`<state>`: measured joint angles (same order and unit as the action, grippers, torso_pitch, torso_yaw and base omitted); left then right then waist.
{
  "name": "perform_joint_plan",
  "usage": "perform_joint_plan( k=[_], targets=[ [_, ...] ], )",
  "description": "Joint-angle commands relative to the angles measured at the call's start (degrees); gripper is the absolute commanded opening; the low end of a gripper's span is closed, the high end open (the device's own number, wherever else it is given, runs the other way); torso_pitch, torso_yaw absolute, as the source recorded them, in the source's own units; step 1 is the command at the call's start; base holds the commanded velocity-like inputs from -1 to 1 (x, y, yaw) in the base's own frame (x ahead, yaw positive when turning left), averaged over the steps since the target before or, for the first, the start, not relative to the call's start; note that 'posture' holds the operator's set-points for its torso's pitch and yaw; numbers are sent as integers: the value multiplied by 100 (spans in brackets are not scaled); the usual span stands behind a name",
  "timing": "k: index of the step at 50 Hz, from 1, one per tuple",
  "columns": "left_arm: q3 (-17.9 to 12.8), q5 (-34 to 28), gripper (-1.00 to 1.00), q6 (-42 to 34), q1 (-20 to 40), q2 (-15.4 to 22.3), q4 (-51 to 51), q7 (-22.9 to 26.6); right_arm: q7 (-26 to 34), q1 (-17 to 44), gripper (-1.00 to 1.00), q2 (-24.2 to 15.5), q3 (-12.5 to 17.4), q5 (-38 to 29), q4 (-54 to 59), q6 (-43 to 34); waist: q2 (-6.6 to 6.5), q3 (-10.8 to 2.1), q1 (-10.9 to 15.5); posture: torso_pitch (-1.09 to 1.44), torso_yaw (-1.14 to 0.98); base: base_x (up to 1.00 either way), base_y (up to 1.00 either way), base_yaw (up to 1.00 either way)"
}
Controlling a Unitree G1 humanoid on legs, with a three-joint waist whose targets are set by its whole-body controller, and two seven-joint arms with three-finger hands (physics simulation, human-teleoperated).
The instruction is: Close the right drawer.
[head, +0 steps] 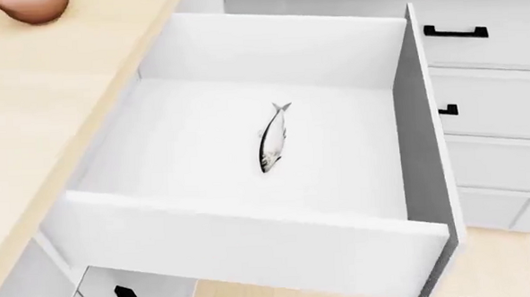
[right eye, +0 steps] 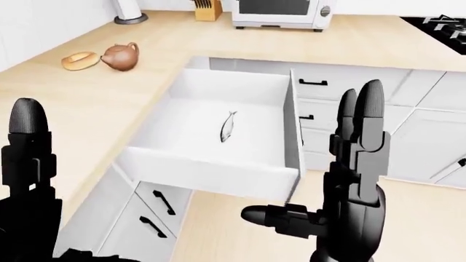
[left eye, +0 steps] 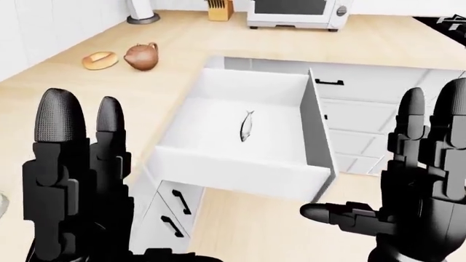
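A white drawer [head: 243,247] stands pulled far out from the corner cabinet, its front panel filling the bottom of the head view. A small silver fish [head: 271,136] lies on its floor. In the left-eye view my left hand [left eye: 80,180] is raised at the lower left with fingers spread and open, holding nothing. My right hand [right eye: 349,202] is raised at the lower right of the right-eye view, open too, thumb pointing left. Both hands hang short of the drawer front [left eye: 233,172], apart from it.
A light wood counter [left eye: 109,82] wraps the corner, carrying a brown teapot [left eye: 141,56], a bread roll [left eye: 99,60], a microwave [left eye: 297,12] and a knife block [left eye: 220,10]. White cabinets with black handles [head: 455,31] flank the drawer. Wood floor [right eye: 408,218] lies below.
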<state>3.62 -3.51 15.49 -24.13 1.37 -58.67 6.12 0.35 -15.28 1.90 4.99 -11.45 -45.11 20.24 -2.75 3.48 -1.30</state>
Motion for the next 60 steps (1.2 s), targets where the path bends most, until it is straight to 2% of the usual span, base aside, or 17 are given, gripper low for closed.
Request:
perform_joint_plan(
  k=[1,2,3,5,8,11,13,15,16,18,20,24,35,46,52,60],
  targets=[
    [-29,19,100,76,12,11,-132,-43,4,56,100,5,-41,-2,-126,84,-101,-96,18,0,0,36,0,0],
    [-23,12,100,78,9,10,-132,-43,17,55,100,1,-47,68,-125,73,-86,-57,-19,0,0,5,0,0],
    [-26,13,100,76,11,9,-132,-44,13,55,100,3,-42,69,-123,82,-12,-91,-1,0,0,0,0,0],
    [-26,15,100,84,4,10,-132,-45,8,61,100,5,-37,72,-109,73,-115,-52,31,0,0,0,0,0],
    [-25,16,100,97,-5,13,-132,-48,7,56,100,7,-30,110,-127,77,41,-88,57,0,0,0,0,0],
    [-26,17,100,110,-16,14,-132,-48,12,45,100,10,-36,132,-145,85,162,-40,114,0,0,0,0,0],
    [-23,17,100,109,-18,16,-132,-47,9,45,100,12,-33,149,-144,92,315,-82,165,0,0,0,0,0],
    [-31,24,100,110,-18,17,-132,-47,12,38,100,13,-40,141,-152,99,588,-179,178,0,0,0,0,0],
    [-32,26,100,108,-17,18,-132,-47,11,35,100,13,-37,142,-157,102,359,-180,226,0,0,0,0,0],
    [-36,29,100,109,-15,20,-132,-49,13,36,100,14,-40,136,-170,102,358,-235,184,0,0,0,0,0],
    [-41,33,100,91,-2,20,-132,-48,11,40,100,14,-32,144,-165,104,342,-238,176,0,0,0,0,0],
    [-38,34,100,77,11,18,-132,-47,12,34,100,15,-36,145,-176,110,255,-286,165,0,0,0,0,0],
    [3,-14,100,70,18,7,-132,-50,26,31,100,16,-28,159,-199,103,237,-209,157,0,0,0,0,0],
    [10,-16,100,78,6,10,-132,-51,6,67,100,28,48,207,-267,28,291,-160,207,0,0,0,0,0],
    [3,-7,100,75,5,11,-132,-51,66,230,100,4,382,411,-379,-242,331,-169,246,0,0,0,0,0],
    [-19,8,100,65,12,6,-132,-39,187,617,100,-114,1164,631,-477,-799,360,-202,260,0,0,0,0,0]
  ],
)
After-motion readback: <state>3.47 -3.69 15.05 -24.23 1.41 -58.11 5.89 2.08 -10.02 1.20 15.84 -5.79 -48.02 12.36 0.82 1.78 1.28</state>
